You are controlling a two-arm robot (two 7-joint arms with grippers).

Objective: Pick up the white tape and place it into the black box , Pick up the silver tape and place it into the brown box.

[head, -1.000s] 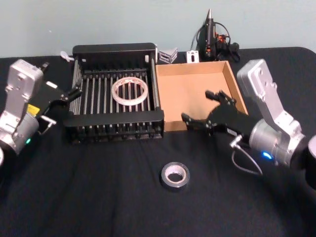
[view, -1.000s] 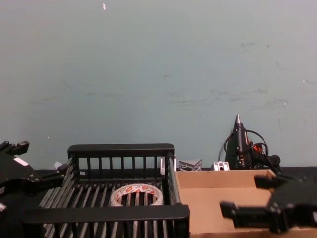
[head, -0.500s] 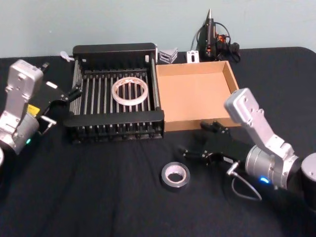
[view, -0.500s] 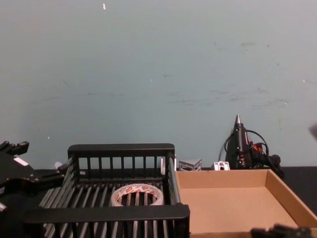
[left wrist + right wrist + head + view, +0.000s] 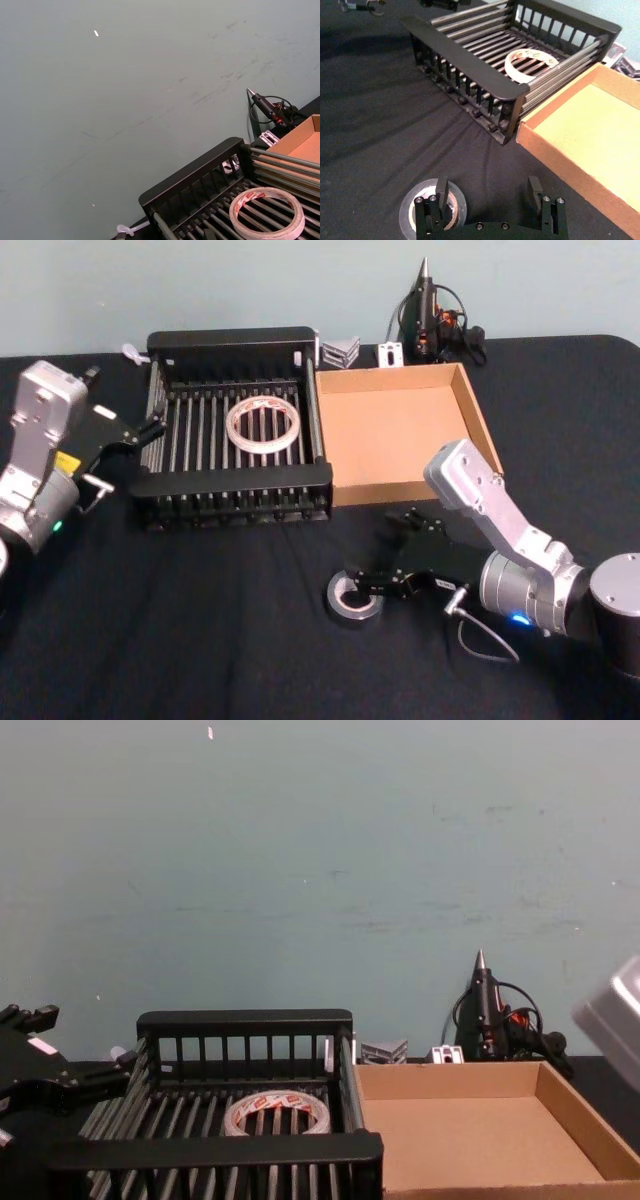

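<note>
The right gripper (image 5: 385, 562) hung spread wide over the silver tape (image 5: 353, 598), which lay on the table at six o'clock from the brown box (image 5: 400, 427). The white tape (image 5: 263, 425) rested inside the black box (image 5: 236, 480). The left gripper (image 5: 150, 426) sat released at nine o'clock of that box.

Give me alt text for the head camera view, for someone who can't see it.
The right gripper, fingers open, is low over the silver tape lying on the black table. Behind, the white tape lies in the black box beside the brown box; the left gripper sits by the black box's left side.
</note>
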